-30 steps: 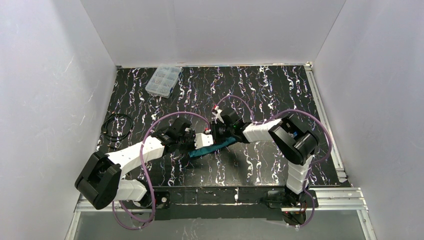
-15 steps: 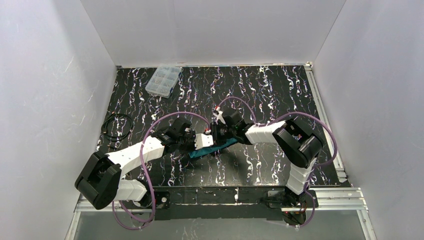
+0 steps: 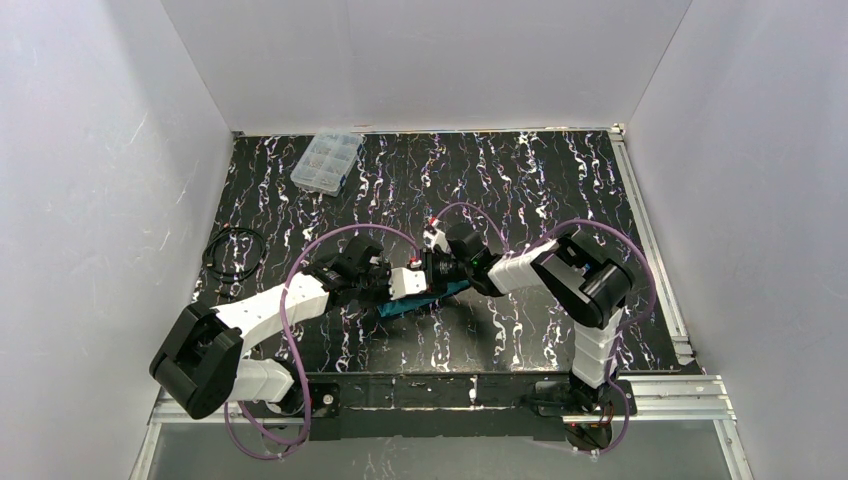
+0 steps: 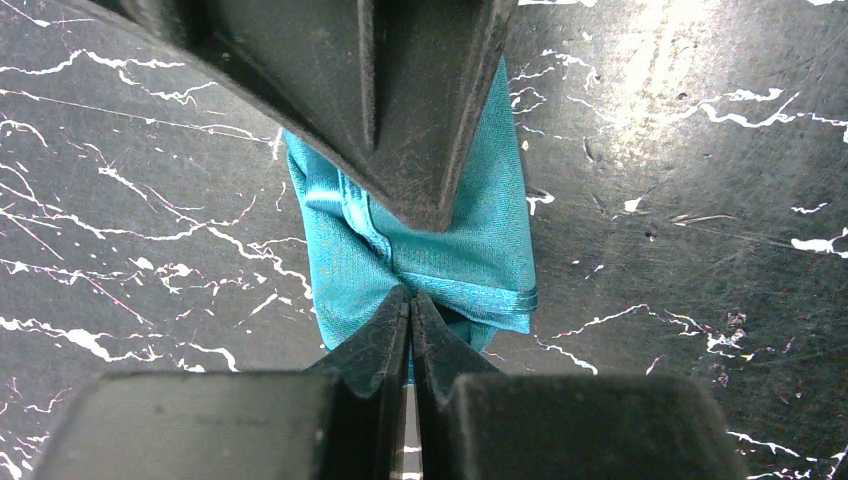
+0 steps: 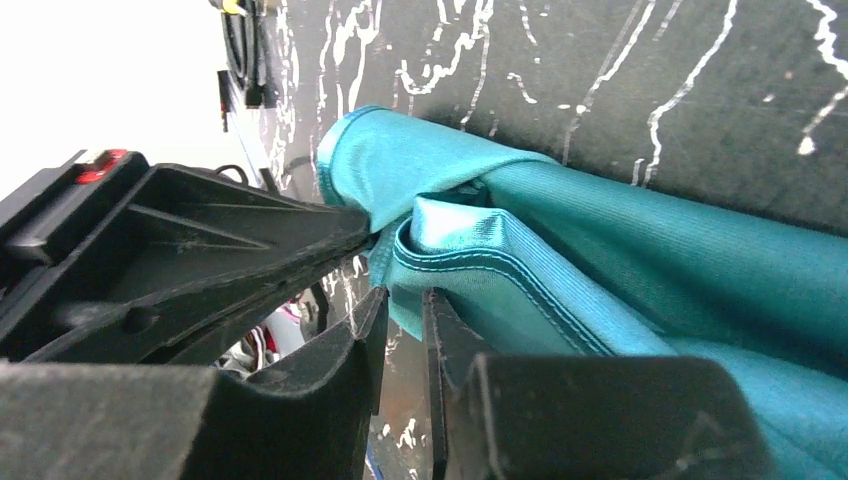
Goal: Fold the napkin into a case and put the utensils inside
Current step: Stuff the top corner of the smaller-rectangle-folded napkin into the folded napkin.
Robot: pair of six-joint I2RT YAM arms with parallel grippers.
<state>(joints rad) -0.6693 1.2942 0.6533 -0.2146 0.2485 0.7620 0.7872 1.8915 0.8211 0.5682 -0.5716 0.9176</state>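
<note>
My left end effector (image 4: 410, 303) pinches shut on the end of the teal napkin (image 4: 480, 250), my right end effector (image 5: 405, 305) nearly closed on its hemmed fold, well nearer me than the clear box (image 3: 326, 160); folding looks half done, utensils unseen and yet to load.

the napkin (image 4: 480, 250) is teal-green with a stitched hem. the table (image 3: 520, 170) is black with white marbled streaks. the cables (image 3: 350, 231) are purple.
</note>
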